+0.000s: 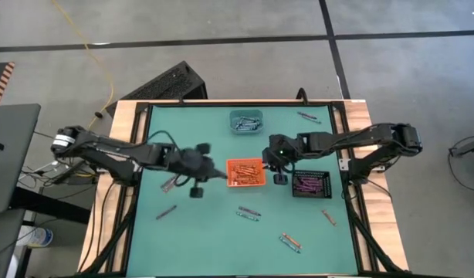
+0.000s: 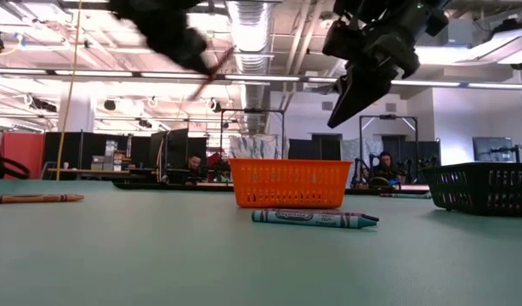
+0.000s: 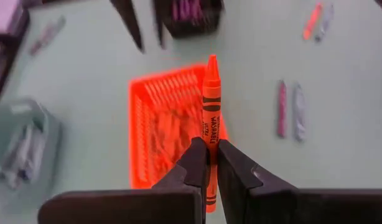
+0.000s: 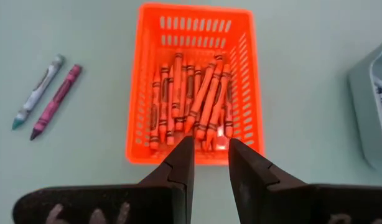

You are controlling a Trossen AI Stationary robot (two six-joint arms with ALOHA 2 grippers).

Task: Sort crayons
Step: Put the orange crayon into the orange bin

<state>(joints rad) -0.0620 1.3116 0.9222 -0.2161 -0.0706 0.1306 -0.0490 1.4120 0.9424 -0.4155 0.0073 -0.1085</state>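
1. High view: we see the left end effector (image 1: 215,175) at the left edge of the orange tray (image 1: 245,172), which sits mid-table on the green table (image 1: 206,232). The right end effector (image 1: 277,164) hangs just beside the tray's right edge, with the black tray (image 1: 310,184) next to it and the teal tray (image 1: 246,121) further back. Loose crayons (image 1: 249,213) lie scattered on the front half of the table, with more near the left arm and at the back right.

2. Low view: we see a teal crayon (image 2: 314,218) lying flat in front of the orange tray (image 2: 290,183), and an orange crayon (image 2: 36,199) resting at the far left. Both arms hang above the tray; the left one carries a thin stick angled downward.

3. Left wrist view: we see the left end effector (image 3: 212,163) clenched on an orange crayon (image 3: 210,102), its tip pointing over the orange tray (image 3: 141,143). A purple and a grey crayon (image 3: 289,111) lie side by side on the table beyond.

4. Right wrist view: we see the right end effector (image 4: 211,162) released, fingers apart and holding nothing, over the near rim of the orange tray (image 4: 139,93). Orange crayons (image 4: 192,102) fill the tray floor. A grey and a purple crayon (image 4: 46,92) lie together beside it.
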